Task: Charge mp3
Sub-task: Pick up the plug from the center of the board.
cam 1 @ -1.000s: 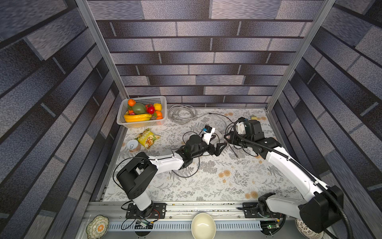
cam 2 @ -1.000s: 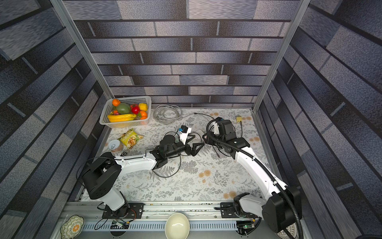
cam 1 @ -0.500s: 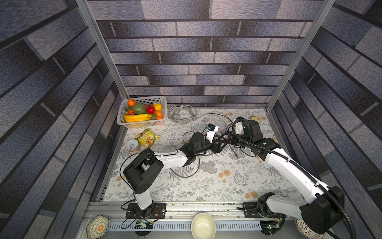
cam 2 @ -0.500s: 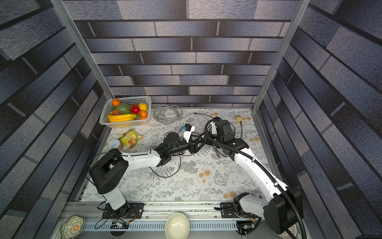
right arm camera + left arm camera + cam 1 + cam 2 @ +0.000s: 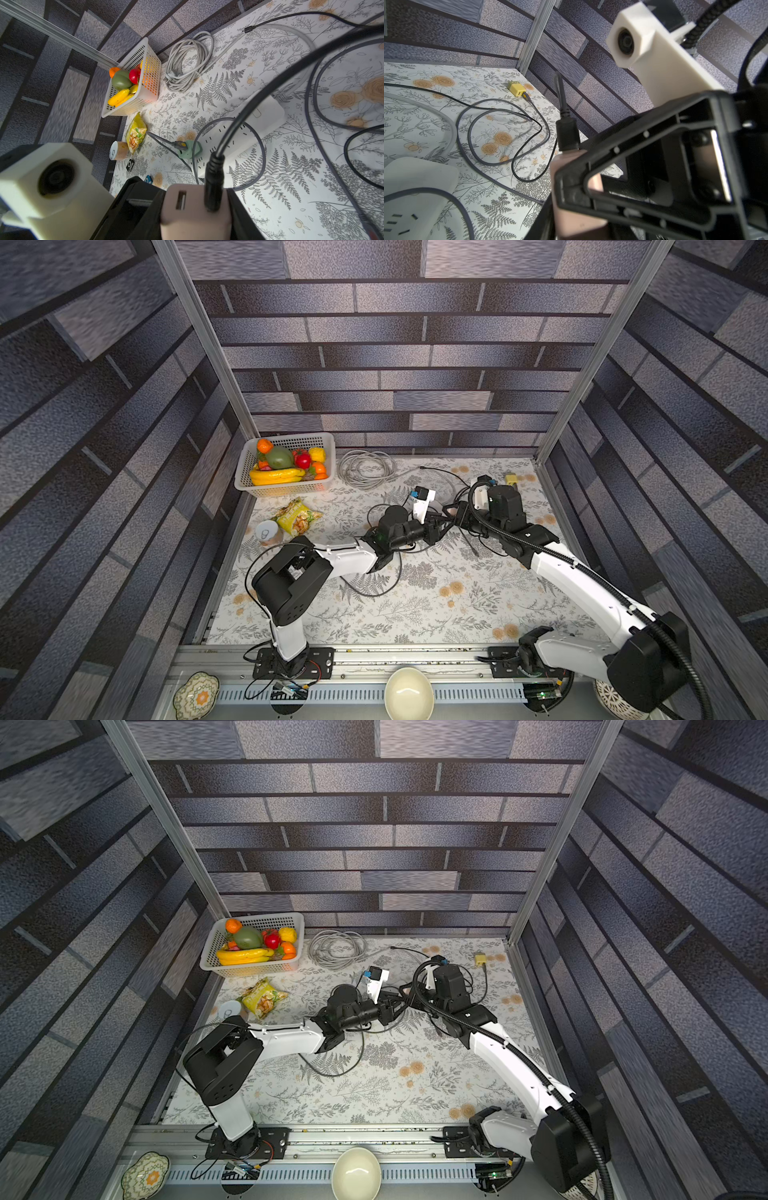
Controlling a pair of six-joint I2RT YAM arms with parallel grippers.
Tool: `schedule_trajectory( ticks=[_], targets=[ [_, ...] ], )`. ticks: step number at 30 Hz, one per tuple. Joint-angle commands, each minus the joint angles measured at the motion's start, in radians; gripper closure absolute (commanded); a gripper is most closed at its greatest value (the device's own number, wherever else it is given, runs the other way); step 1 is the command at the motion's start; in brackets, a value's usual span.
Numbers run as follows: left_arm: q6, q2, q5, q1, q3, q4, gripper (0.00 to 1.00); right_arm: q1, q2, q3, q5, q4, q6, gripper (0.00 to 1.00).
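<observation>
Pink charger [image 5: 193,216]: held above the middle of the table, clamped between the fingers of the right gripper [image 5: 457,517]. One port is filled by a black lead [image 5: 214,182]; the other is left empty.
Left gripper [image 5: 435,529]: seen close against the charger from the opposite side. Whether its jaws are closed on anything cannot be told.
Mp3 [image 5: 130,165]: taken to be the small black square player lying flat near the left edge of the table, just beside the can [image 5: 119,150]. It is untouched, and no lead is seen in it.
Power strip [image 5: 249,133]: laid on the middle of the table, below the two grippers. A green plug [image 5: 188,148] is seated in it; the charger is not.
Loose plug [image 5: 247,29]: seen near the far edge. Whether it is the other end of the black lead cannot be told.
Done: the lead is joined to the charger, as judged.
Left: the charger is to be pushed into the strip and the lead's small end fitted to the player. Most of the job is judged to lie ahead.
</observation>
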Motion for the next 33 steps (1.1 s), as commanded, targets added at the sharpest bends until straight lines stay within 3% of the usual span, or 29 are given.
schedule_trajectory(
  ticks=[1, 4, 9, 18, 29, 33],
  targets=[
    [-0.051, -0.031, 0.017, 0.011, 0.022, 0.092, 0.71, 0.020, -0.036, -0.043, -0.064, 0.078, 0.064, 0.76],
    [-0.065, -0.031, 0.027, 0.017, 0.023, 0.103, 0.73, 0.022, -0.055, -0.061, -0.079, 0.109, 0.081, 0.69],
    [-0.107, -0.022, 0.063, 0.026, 0.014, 0.171, 0.76, 0.022, -0.057, -0.063, -0.155, 0.127, 0.071, 0.45],
    [-0.080, -0.047, 0.159, 0.046, -0.043, 0.243, 0.76, 0.014, -0.106, 0.025, -0.185, -0.068, -0.113, 0.15],
    [-0.052, -0.087, 0.365, 0.152, -0.101, 0.330, 0.75, -0.092, -0.101, 0.247, -0.537, -0.464, -0.518, 0.12],
    [-0.015, -0.129, 0.404, 0.175, -0.113, 0.270, 0.75, -0.100, -0.113, 0.381, -0.453, -0.612, -0.716, 0.14]
  ],
)
